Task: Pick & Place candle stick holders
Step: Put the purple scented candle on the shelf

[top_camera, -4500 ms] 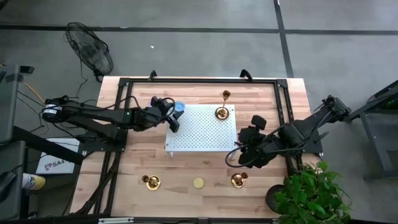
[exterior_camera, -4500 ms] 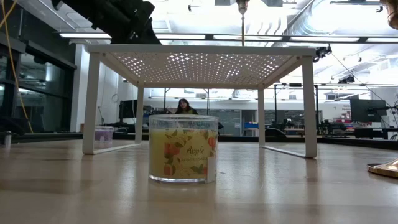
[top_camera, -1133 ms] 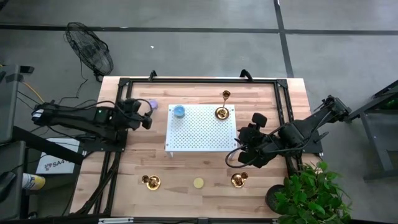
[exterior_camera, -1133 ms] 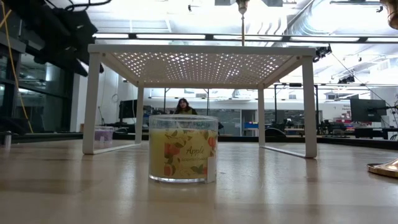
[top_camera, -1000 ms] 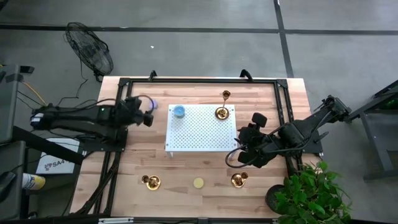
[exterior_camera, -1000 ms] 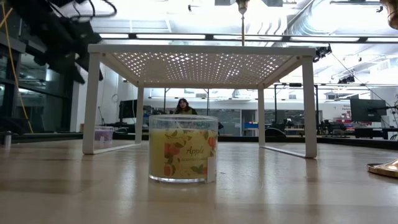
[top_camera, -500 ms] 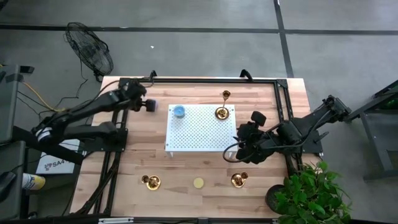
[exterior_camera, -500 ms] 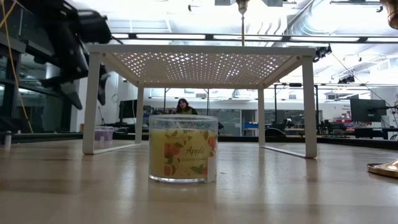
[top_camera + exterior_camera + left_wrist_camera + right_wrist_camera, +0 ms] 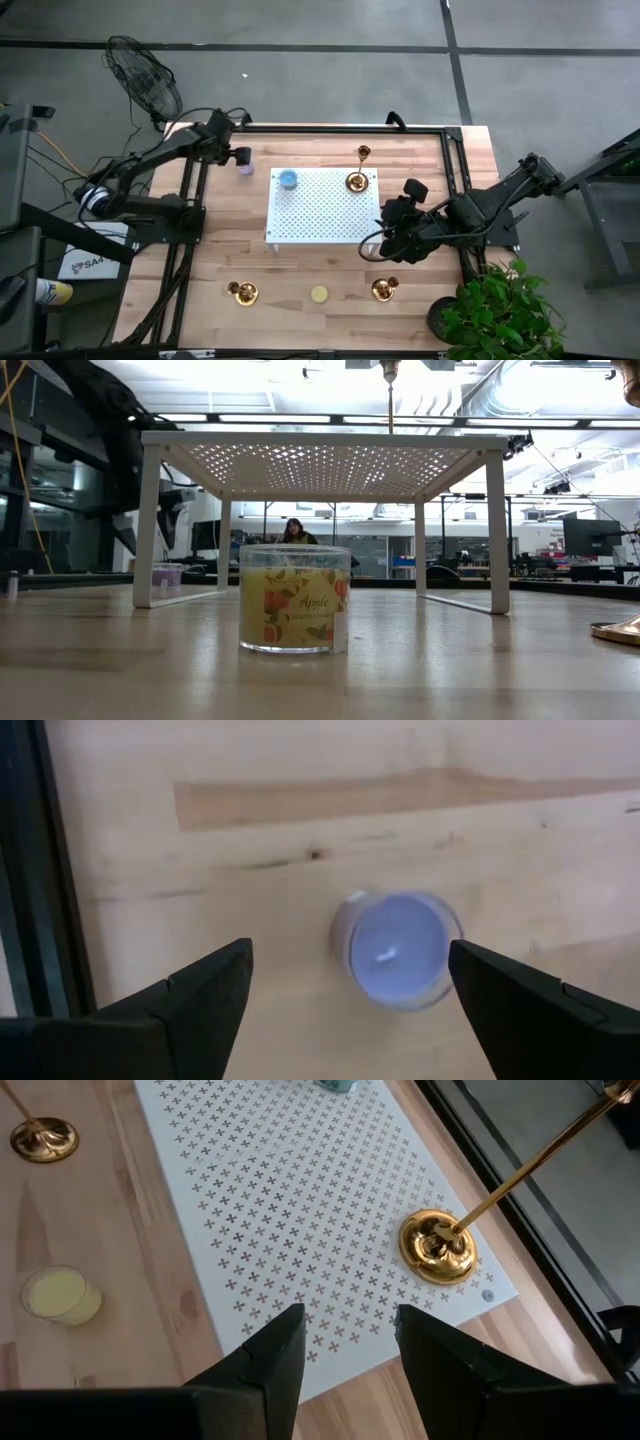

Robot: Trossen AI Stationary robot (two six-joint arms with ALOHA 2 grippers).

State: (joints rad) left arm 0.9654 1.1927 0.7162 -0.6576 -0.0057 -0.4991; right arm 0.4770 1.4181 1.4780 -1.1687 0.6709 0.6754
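Observation:
A tall gold candle stick holder stands by its round base (image 9: 357,181) on the white perforated rack (image 9: 320,205); it also shows in the right wrist view (image 9: 438,1247). Two short gold holders stand on the wood near the front edge, one at the left (image 9: 243,292) and one at the right (image 9: 384,289). My right gripper (image 9: 387,240) is open and empty, off the rack's right near corner (image 9: 345,1325). My left gripper (image 9: 241,158) is open and empty at the far left, above a purple candle (image 9: 397,948), with one finger on either side of it.
A blue candle (image 9: 288,179) sits on the rack's far left corner. A yellow candle jar (image 9: 319,294) stands between the two short holders and fills the middle of the low view (image 9: 295,598). A black frame (image 9: 320,130) runs along the table's far edge and sides.
My left arm has swung from the rack's left side toward the table's far edge and has come down over the purple candle, its gripper now open after letting go of the blue candle. The blue candle has been set down on the rack; the holders and other candles have stayed where they were.

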